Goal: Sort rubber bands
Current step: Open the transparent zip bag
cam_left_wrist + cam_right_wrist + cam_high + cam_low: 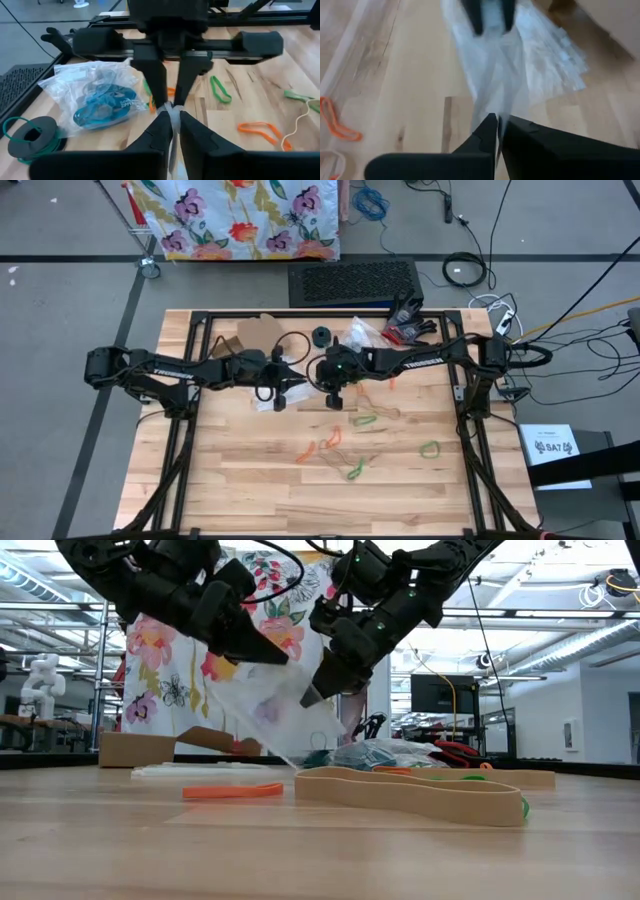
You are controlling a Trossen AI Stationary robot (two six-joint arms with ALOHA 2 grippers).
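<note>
Left gripper (pixel 172 112): above the desk's far middle, fingers pinched on one edge of a clear plastic bag (pixel 285 705) lifted off the wood.
Right gripper (pixel 499 120): facing the left one, fingers closed on the same bag's opposite edge — the film hangs between them.
Rubber bands (pixel 362 421): loose on the desk (pixel 250 500) nearer the front, orange, green and tan, well apart from both grippers; none is in the held bag as far as I can see.
Filled bag (pixel 97 97): lies at the back with blue loops inside.
Risk: thin, slick film — if the arms pull apart unevenly, one edge could slip out and the mouth collapse.
</note>
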